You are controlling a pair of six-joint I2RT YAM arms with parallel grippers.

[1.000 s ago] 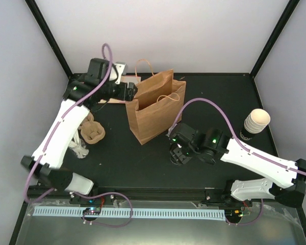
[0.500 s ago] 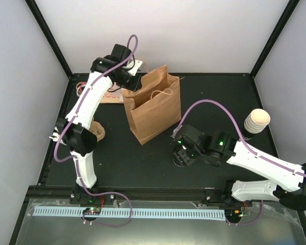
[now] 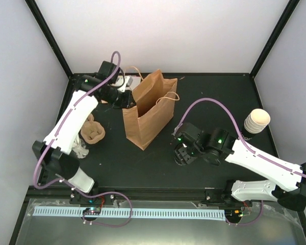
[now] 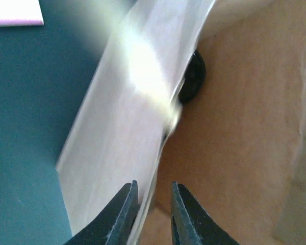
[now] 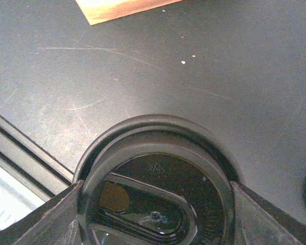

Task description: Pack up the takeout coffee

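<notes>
The takeout coffee [image 5: 158,171] is right of the middle of the black bench [image 3: 117,166], nearer the near edge than the far one and well apart from the bag.

The left arm [image 3: 71,120] stretches up the left side of the bench toward the far left corner. The right arm [image 3: 260,161] lies low across the near right part, with its wrist toward the middle.

The brown paper bag [image 3: 145,120] stands with its mouth open, left of the middle and toward the far edge, and its thin loop handles stick up. The left jaws are at the bag's upper left rim and all but closed. In the left wrist view the edge of the bag's wall runs down into the narrow slot between the fingers [image 4: 123,217], so they pinch the paper.

Brown moulded pulp trays [image 3: 93,132] sit near the left edge, just beside the left arm. A nested stack of lidless cream cups [image 3: 256,122] stands by the right edge.

From above, the right wrist hides the coffee. The right wrist view shows only its round black lid. The right jaws stand wide, with one finger [image 5: 51,222] at each side of the lid and no gap showing, clasping the cup. Whether the cup is lifted off the bench cannot be told.
</notes>
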